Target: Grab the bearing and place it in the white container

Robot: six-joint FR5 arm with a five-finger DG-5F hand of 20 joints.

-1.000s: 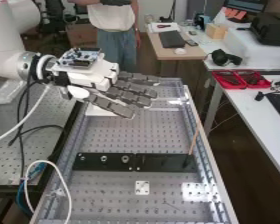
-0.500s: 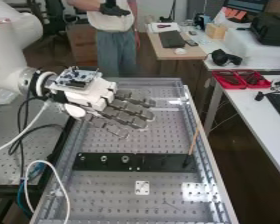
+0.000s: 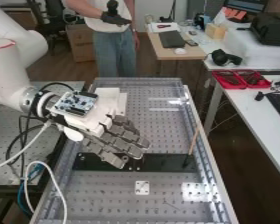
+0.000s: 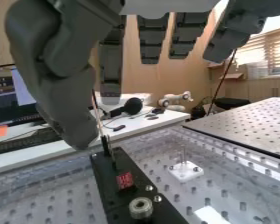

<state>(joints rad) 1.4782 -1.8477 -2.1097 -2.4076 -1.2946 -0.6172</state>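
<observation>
item: one robot hand [image 3: 117,142], dark grey digits, white back with a blue-and-black circuit board [image 3: 79,101] fixed on it; in the high view it slants over the perforated metal surface [image 3: 107,200], above one end of a long black mounting plate [image 3: 165,162]. condition: open, fingers [image 4: 153,37] extended and slightly apart, thumb [image 4: 71,100] set across from them with a slight bend, nothing held. item: one bearing [image 4: 141,207], round, metallic, ring-like, seen in the wrist view on the black mounting plate, clear of the fingers and thumb. item: two small silver screws [image 4: 158,198], just beside the bearing, set in the same plate. item: one small red patch [image 4: 125,180] on the plate, between the bearing and the stick. item: one slender wooden stick [image 3: 194,140], leaning slightly, its dark foot at the plate's other end. item: one white container [image 3: 123,104], on the surface beyond the hand in the high view, partly hidden by it; contents cannot be told. item: one small white square bracket [image 3: 142,187], on the surface near the black plate, apart from it. item: two red trays [image 3: 241,79], side by side on a white side desk [image 3: 247,110].
</observation>
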